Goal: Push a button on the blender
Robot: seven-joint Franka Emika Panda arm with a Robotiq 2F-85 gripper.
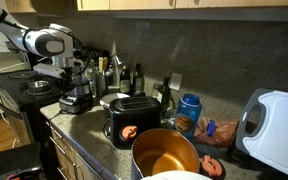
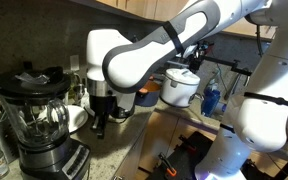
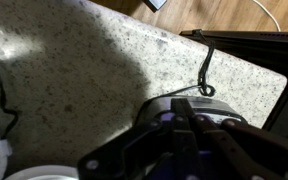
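Note:
The blender (image 2: pixel 39 120) stands at the left on the counter, with a clear jar, a dark lid and a grey base with buttons (image 2: pixel 62 160). It also shows in an exterior view (image 1: pixel 77 92) under the arm. My gripper (image 2: pixel 98 126) points down just right of the jar, with its tip well above the counter. In the wrist view the fingers (image 3: pixel 183 108) lie together, shut and empty. A silver-grey rounded part (image 3: pixel 218 105) that looks like the blender's base sits just past their tips.
A black toaster (image 1: pixel 132 120) stands mid-counter, with a copper pot (image 1: pixel 166 155) in front of it. A blue tub (image 1: pixel 189 112) and a white appliance (image 1: pixel 274 125) are further right. A black cable (image 3: pixel 206 72) lies on the granite. A white dish (image 2: pixel 77 118) is behind the blender.

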